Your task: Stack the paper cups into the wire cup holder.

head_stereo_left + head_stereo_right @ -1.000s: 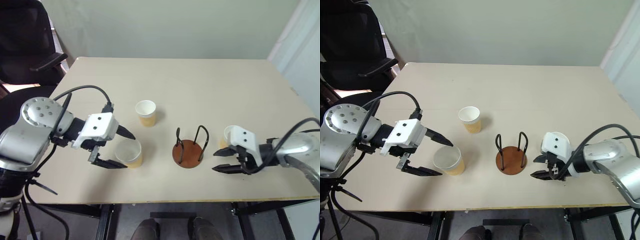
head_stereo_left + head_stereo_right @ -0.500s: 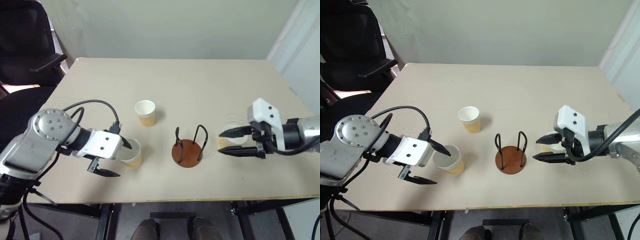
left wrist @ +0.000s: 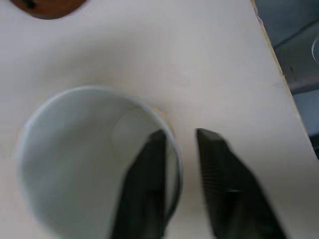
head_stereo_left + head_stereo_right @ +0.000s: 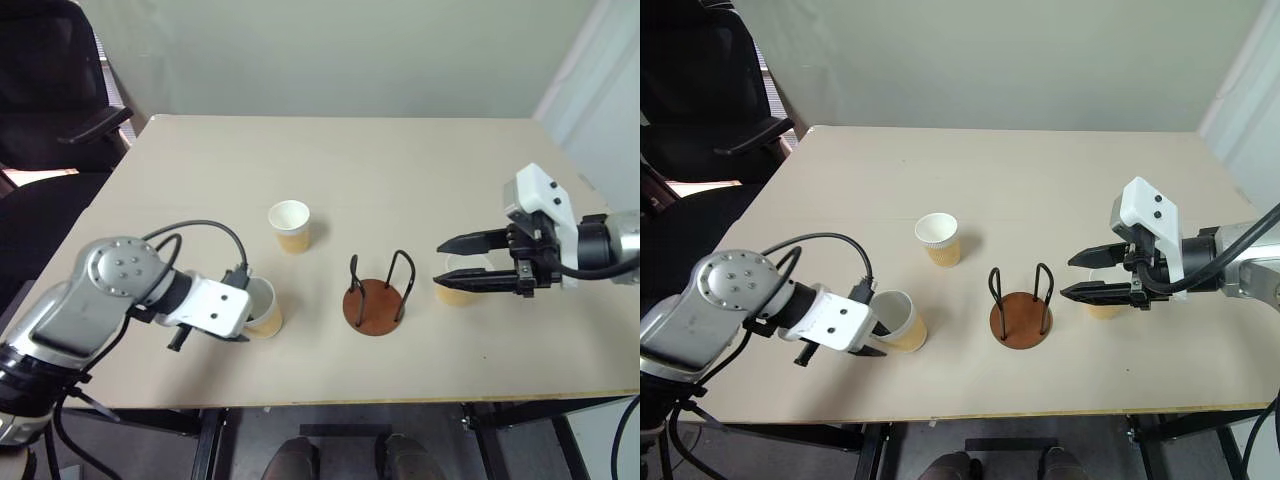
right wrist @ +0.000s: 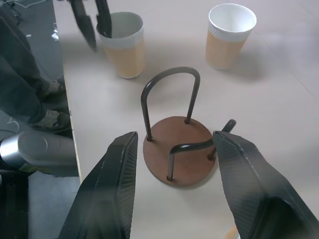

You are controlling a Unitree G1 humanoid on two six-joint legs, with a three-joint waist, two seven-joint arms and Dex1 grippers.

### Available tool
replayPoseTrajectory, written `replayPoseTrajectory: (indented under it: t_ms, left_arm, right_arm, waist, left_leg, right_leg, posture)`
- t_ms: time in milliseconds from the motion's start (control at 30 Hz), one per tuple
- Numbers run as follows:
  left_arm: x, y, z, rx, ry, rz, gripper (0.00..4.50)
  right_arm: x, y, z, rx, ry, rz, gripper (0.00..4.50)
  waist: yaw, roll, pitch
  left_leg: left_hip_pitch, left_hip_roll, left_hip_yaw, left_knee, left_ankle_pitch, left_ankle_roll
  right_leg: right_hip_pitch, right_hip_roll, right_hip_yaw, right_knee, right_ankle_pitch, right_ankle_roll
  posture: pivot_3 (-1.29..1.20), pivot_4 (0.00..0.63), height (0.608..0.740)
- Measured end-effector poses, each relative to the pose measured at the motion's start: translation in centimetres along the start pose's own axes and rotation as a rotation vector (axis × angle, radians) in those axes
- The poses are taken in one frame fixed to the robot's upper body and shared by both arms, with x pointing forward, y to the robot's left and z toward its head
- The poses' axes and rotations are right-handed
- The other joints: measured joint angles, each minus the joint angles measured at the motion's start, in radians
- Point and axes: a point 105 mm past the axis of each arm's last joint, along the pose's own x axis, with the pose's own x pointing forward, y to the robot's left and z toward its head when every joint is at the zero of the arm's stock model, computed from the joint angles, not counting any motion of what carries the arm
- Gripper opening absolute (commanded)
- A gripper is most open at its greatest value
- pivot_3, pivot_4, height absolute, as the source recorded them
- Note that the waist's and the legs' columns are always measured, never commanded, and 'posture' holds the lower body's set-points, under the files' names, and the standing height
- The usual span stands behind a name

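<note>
Starting to pinch the near-left paper cup by its rim is what we've got going: left gripper is still closing on the wall, one finger inside, one outside. These cups look light, thin and crushable, so we'd say keep it gentle. The wire cup holder sits just right of it, a second cup stands farther back, and the right gripper hovers half-open, empty, above a third cup.

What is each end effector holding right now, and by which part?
The left end effector holds nothing yet; it is closing on the near paper cup's rim wall, one finger inside, one outside. The right end effector is open and holds nothing.
</note>
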Motion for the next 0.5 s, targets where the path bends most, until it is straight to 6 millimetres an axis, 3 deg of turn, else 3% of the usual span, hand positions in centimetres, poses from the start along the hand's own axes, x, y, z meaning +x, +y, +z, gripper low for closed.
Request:
replayPoseTrajectory:
  t_ms: [300,500]
  left_arm:
    - [-2.7,1.9,3.8,-0.046,-0.17,0.018,0.02]
    - [-6.1,4.0,7.6,0.01,-0.28,0.061,0.02]
  right_arm:
    - [-0.6,-0.3,0.3,-0.024,-0.038,-0.027,2.47]
    - [-1.1,-0.4,0.9,-0.044,-0.076,-0.053,2.47]
  waist:
    - [-0.001,0.0,0.0]
    - [0.0,0.0,0.0]
  left_leg:
    - [0.0,0.0,0.0,0.0,0.0,0.0]
    - [0.0,0.0,0.0,0.0,0.001,-0.001]
  right_leg:
    - [0.0,0.0,0.0,0.001,0.0,0.0]
    - [0.0,0.0,0.0,-0.001,0.001,0.001]
  posture:
    - [0.0,0.15,0.74]
    - [0.0,0.15,0.74]
